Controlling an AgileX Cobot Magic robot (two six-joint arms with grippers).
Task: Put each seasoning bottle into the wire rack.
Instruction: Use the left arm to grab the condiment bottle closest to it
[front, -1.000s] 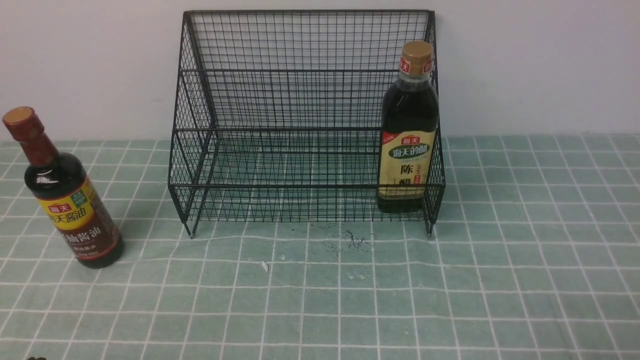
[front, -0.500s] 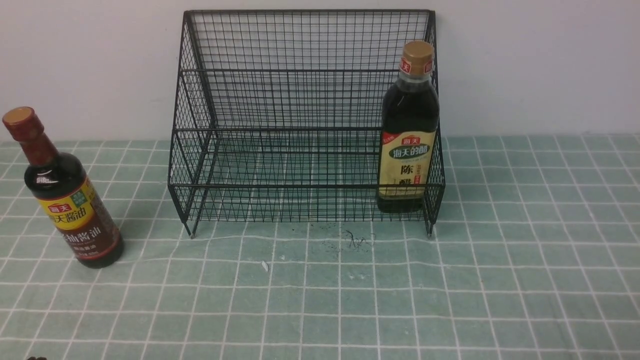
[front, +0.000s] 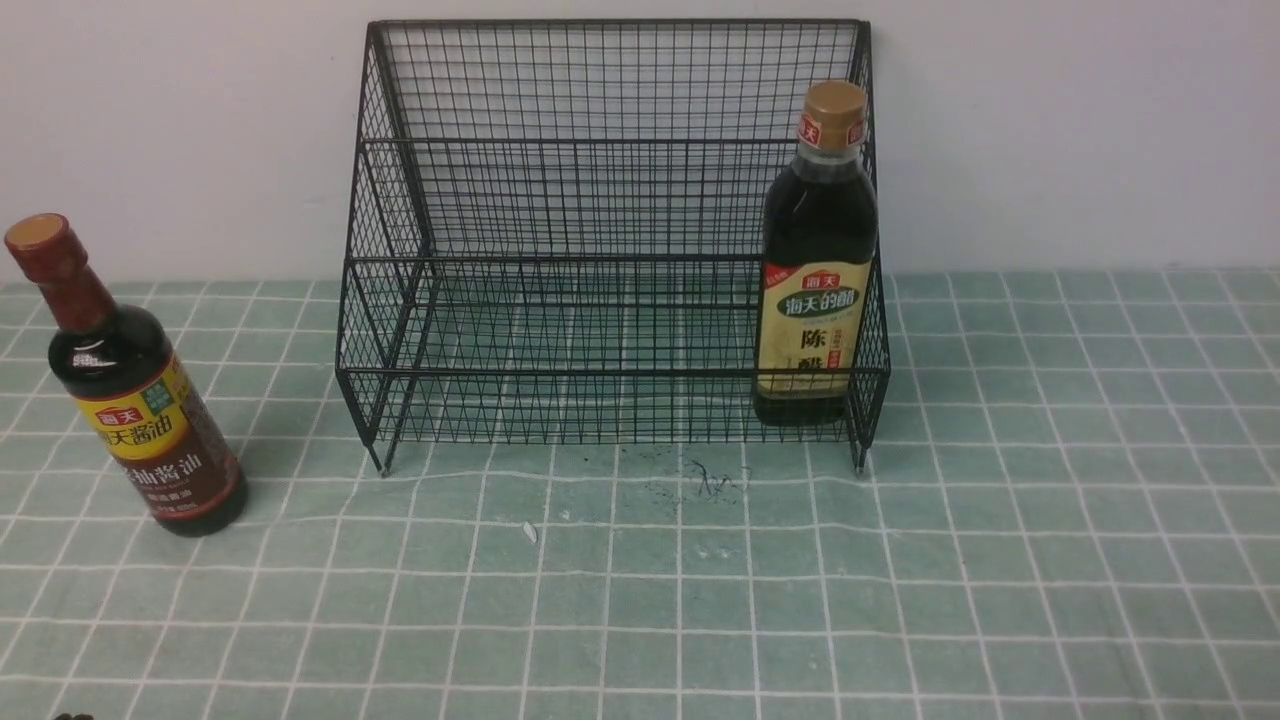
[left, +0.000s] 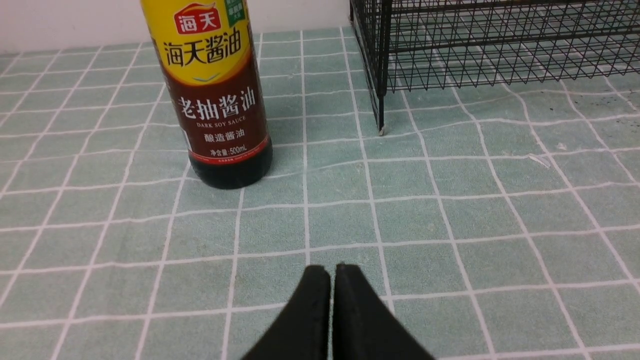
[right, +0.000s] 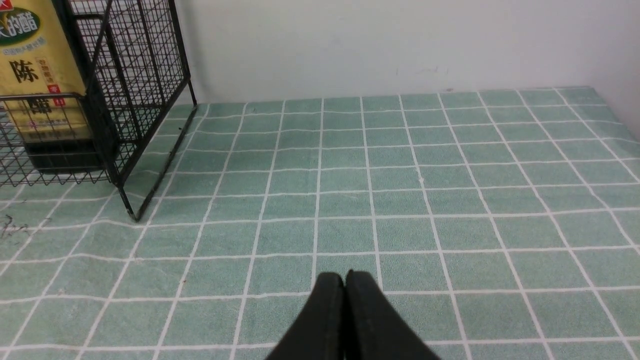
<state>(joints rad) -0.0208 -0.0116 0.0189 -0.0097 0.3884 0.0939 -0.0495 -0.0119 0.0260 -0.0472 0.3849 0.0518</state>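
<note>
The black wire rack (front: 610, 200) stands against the back wall. A tan-capped seasoning bottle (front: 815, 260) with a cream-yellow label stands upright inside the rack's right end, also visible in the right wrist view (right: 37, 85). The other seasoning bottle (front: 130, 390), with a reddish-brown neck and a yellow-and-brown label, stands on the cloth left of the rack; it shows close up in the left wrist view (left: 217, 95). My left gripper (left: 332, 270) is shut and empty, well short of that bottle. My right gripper (right: 345, 277) is shut and empty over bare cloth, right of the rack (right: 140, 100).
A green checked cloth (front: 700, 590) covers the table. Dark scribble marks (front: 710, 480) and a small white scrap (front: 529, 532) lie in front of the rack. A white wall (front: 1050, 130) runs behind. The table's right edge meets a wall (right: 617, 60) in the right wrist view.
</note>
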